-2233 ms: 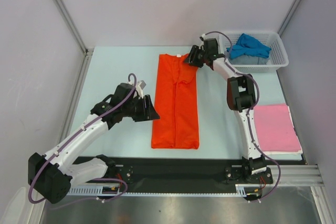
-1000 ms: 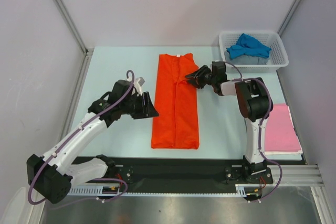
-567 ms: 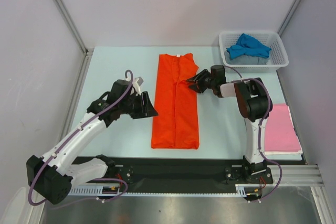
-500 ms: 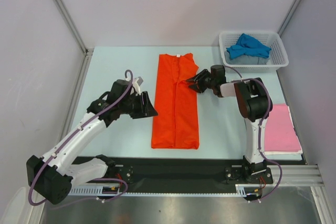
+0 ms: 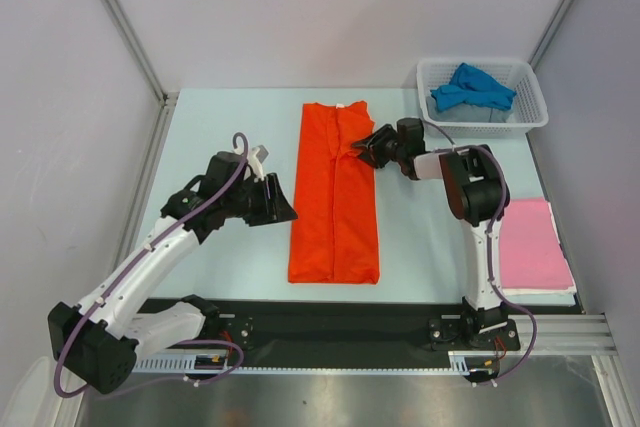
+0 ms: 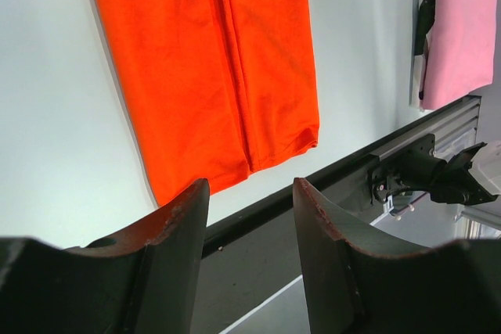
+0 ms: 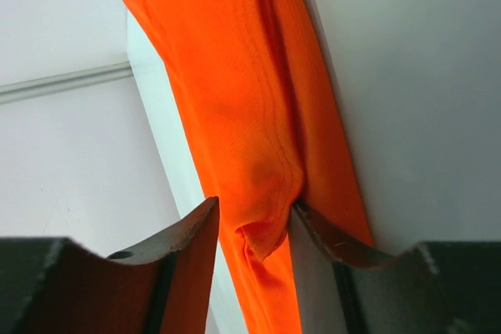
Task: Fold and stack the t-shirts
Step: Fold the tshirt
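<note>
The orange-red t-shirt point(image 5: 335, 197) lies on the table as a long narrow strip, collar at the far end. My right gripper point(image 5: 362, 147) is at its upper right edge. In the right wrist view the right gripper point(image 7: 254, 220) is open, with a small fold of the orange cloth point(image 7: 243, 99) lying between its jaws. My left gripper point(image 5: 285, 209) is open and empty, just left of the strip. In the left wrist view the left gripper point(image 6: 249, 193) hovers over the shirt's point(image 6: 211, 68) near end. The pink t-shirt point(image 5: 535, 242) lies folded at the right. The blue t-shirt point(image 5: 472, 87) is crumpled in the basket.
The white mesh basket point(image 5: 530, 112) stands at the far right corner. A black rail point(image 5: 350, 322) runs along the table's near edge. Grey walls close in the left, back and right sides. The pink shirt point(image 6: 462, 29) also shows in the left wrist view.
My right gripper came down from the shirt's collar corner to its upper right edge and now sits at the sleeve fold. My left gripper drew back slightly to the left.
</note>
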You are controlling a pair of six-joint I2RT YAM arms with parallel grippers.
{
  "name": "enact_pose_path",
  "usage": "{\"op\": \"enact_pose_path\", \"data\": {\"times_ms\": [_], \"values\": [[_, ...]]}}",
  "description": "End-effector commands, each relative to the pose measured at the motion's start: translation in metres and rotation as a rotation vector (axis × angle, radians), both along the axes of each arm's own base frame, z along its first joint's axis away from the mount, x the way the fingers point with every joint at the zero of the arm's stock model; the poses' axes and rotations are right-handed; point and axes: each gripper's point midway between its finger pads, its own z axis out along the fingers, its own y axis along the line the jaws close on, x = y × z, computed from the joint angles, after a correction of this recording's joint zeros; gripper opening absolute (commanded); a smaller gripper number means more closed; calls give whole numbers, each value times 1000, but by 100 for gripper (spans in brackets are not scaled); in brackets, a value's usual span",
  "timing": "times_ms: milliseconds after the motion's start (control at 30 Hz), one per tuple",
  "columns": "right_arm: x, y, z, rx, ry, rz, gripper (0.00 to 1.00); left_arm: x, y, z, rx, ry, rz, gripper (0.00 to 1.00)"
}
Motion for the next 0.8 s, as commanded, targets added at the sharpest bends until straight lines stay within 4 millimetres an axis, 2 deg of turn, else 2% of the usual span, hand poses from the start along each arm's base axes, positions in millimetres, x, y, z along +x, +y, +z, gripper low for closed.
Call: {"op": "enact_pose_path", "data": {"times_ms": [0,33,100,400,467,500,533,633,667,733,767], "values": [[26,0,14,-10,-113,-23,45,2,1,17,-23,-54,-12,53],[26,3,12,-9,-116,-14,43,2,1,16,-23,-51,-11,53],[31,14,24,2,-158,18,40,3,2,16,-26,-52,-8,53],[29,59,50,-59,-316,173,42,3,-1,15,-39,-45,-10,53],[27,67,47,-61,-311,209,42,3,0,14,-38,-44,-10,53],[26,74,38,-61,-304,234,42,3,0,13,-37,-44,-9,53],[29,80,46,-55,-326,251,42,2,0,12,-37,-39,-10,53],[24,96,29,-98,-299,322,41,1,0,10,-39,-34,-10,53],[26,104,36,-105,-307,355,41,1,0,10,-42,-33,-9,53],[21,119,27,-158,-328,429,43,1,0,8,-41,-31,-7,53],[19,125,31,-156,-334,461,44,0,0,9,-42,-30,-8,53]]}}
